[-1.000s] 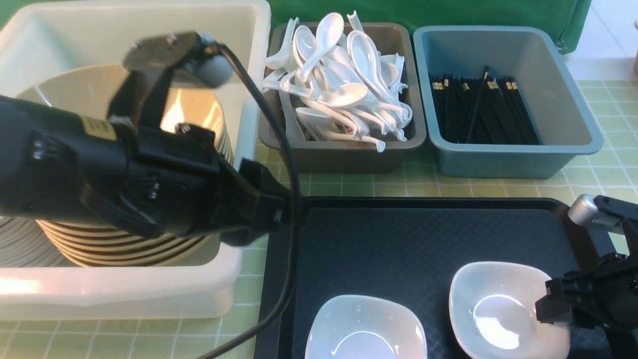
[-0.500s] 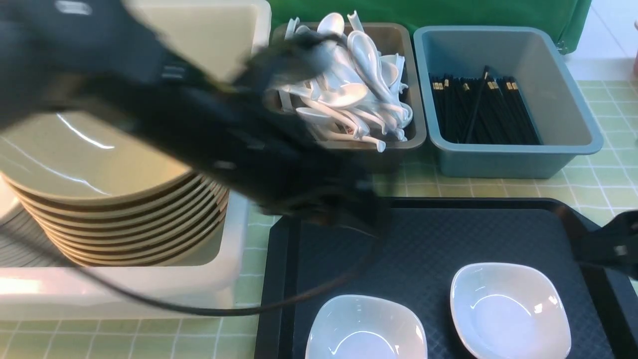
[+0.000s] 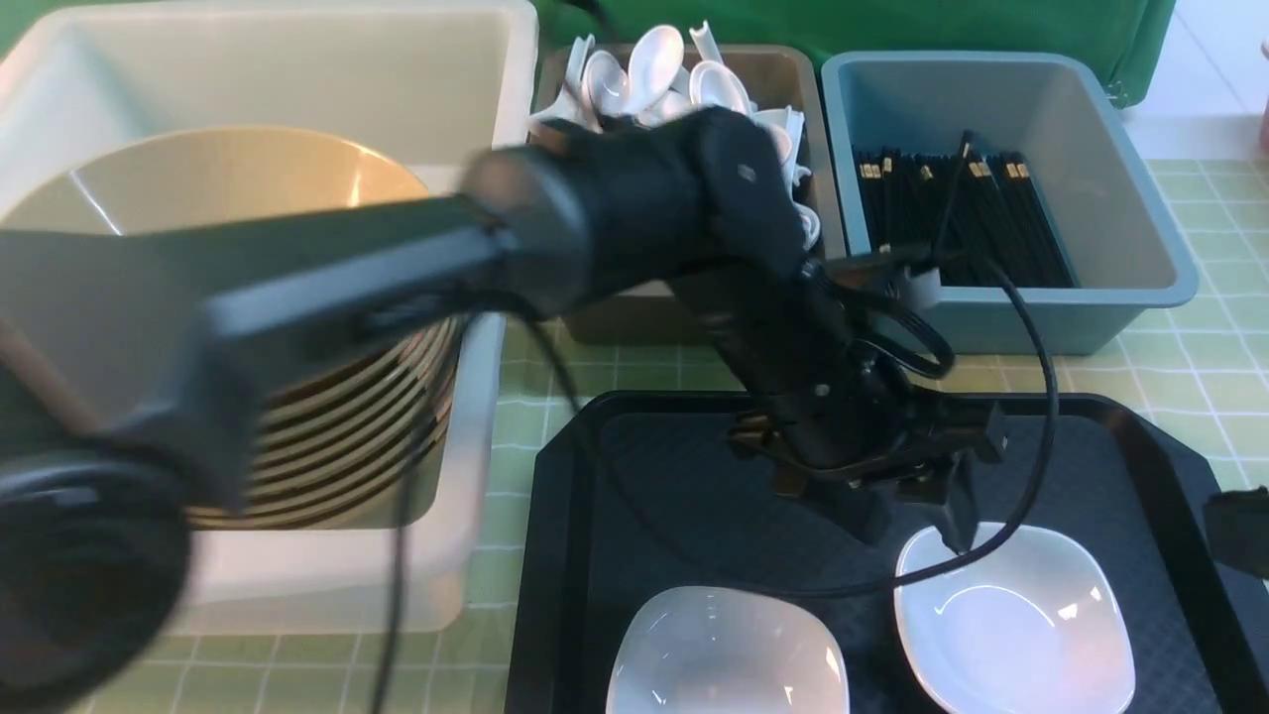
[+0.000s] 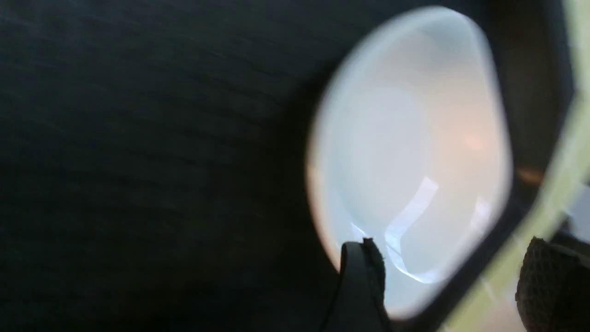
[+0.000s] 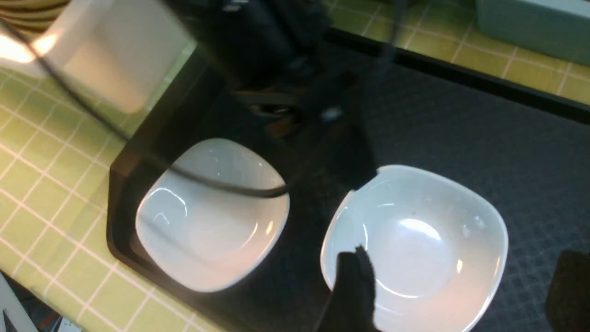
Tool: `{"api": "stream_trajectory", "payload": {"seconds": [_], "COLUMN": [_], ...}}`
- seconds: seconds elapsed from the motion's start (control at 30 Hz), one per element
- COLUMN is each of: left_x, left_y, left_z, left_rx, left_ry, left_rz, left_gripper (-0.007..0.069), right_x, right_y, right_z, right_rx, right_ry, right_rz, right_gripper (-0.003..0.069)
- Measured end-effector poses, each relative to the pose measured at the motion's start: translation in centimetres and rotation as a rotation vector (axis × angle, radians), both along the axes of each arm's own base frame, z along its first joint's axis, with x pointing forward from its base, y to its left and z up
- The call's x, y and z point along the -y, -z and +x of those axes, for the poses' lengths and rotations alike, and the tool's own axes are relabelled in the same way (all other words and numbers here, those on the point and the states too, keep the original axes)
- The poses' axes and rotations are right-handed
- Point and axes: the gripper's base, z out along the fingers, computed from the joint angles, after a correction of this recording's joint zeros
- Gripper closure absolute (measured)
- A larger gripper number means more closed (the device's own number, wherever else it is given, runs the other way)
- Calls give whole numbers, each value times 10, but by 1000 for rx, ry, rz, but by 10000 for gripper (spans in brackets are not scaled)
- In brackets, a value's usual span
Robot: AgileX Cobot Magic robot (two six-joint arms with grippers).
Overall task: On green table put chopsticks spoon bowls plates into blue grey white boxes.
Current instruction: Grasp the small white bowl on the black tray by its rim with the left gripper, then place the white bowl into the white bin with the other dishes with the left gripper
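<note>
The black tray (image 3: 694, 466) holds the right-hand white bowl (image 3: 1021, 625) I'm after. My left gripper (image 3: 912, 521), jaws apart, hangs at that bowl's far-left rim, one finger over the lip, the bowl lying rightward and toward me. My right gripper (image 5: 458, 290), also spread, waits off its right edge, less close.

A blurred white bowl (image 4: 410, 152) lies on the dark tray (image 4: 138, 138). The left gripper (image 4: 451, 251) is spread wide: one finger (image 4: 362, 281) overlaps the bowl's rim, the other stands clear of the bowl, near the green table (image 4: 560, 184) strip.
</note>
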Motion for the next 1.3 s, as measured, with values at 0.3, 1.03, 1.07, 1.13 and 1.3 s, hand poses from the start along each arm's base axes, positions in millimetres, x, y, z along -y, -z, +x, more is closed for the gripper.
{"api": "stream_trajectory", "payload": {"seconds": [0.3,1.03,1.07,1.13,1.3], "left_x": [17,-60,-78,-107,-213], "left_y": [58,-94,-115,-147,-206], "left_z": [10,50,51,46,-8], "left_rx": [-61,170,219,303,467], "left_ry": [68,46,9,-45,-253], "left_rz": [54,-193,-196,-190,-115], "left_gripper": [246,609,609,609,609], "right_x": [-4,-26,-31,-39,-82], "right_y": [2,-31,-41,-56,-93], "right_z": [-2,-1,2,7,32], "right_rx": [-2,169,189,215,227], "right_ry": [-50,-320,-345,-384,-577], "right_rz": [-37,-131,-124,-96,-28], "right_gripper": [129,321,380,519,633]}}
